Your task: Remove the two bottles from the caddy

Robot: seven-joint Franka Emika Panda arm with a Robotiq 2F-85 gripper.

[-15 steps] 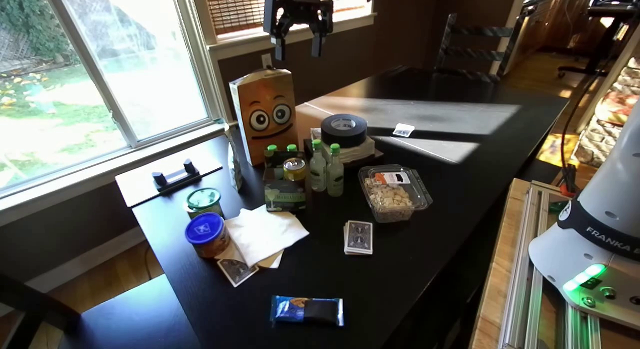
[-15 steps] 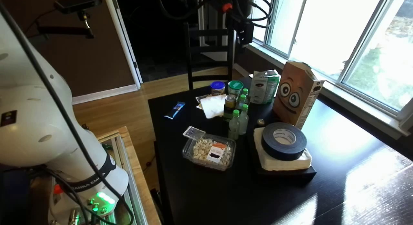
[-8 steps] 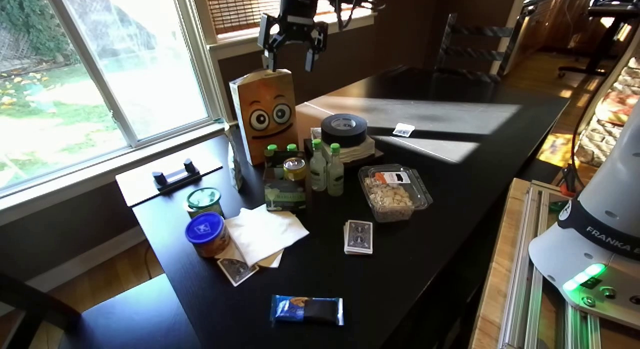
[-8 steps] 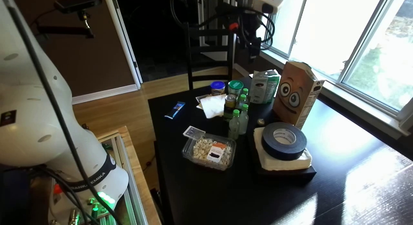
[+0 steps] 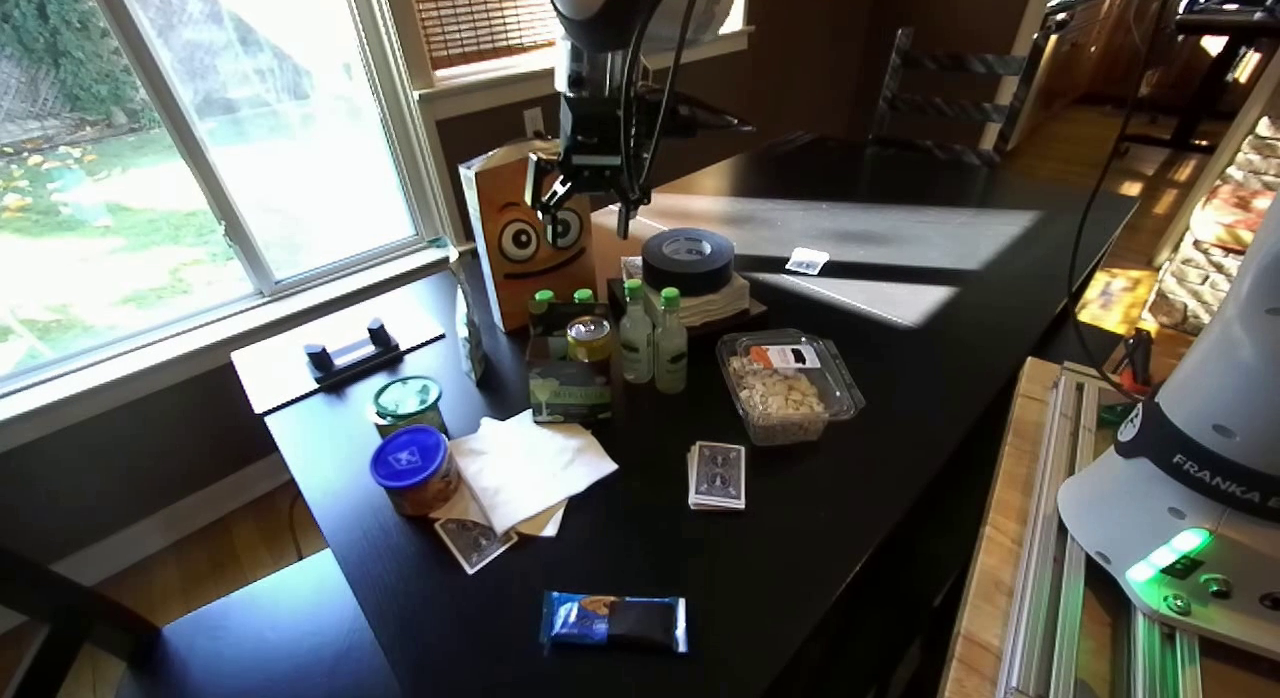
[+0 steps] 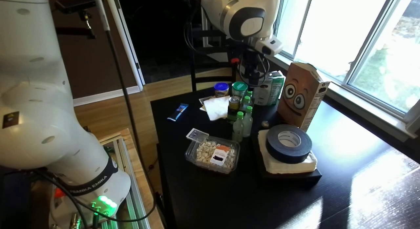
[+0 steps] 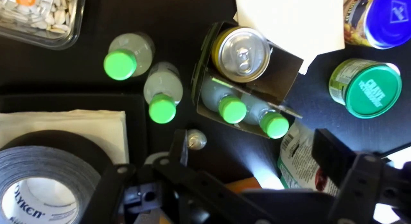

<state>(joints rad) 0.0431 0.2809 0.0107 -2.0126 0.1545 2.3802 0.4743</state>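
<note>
Wrist view: claw (image 7: 252,148) is spread pretty wide, roughly 6 o'clock from the caddy (image 7: 282,68). Two green-capped bottles (image 7: 226,103) (image 7: 266,117) sit in its 6 o'clock half, yellow can (image 7: 244,54) at 12.

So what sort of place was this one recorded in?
Most likely a home, perhaps its dining area: a slat-backed chair stands by a long dark table, a window looks out on grass, and a stack of playing cards lies on the table.
</note>
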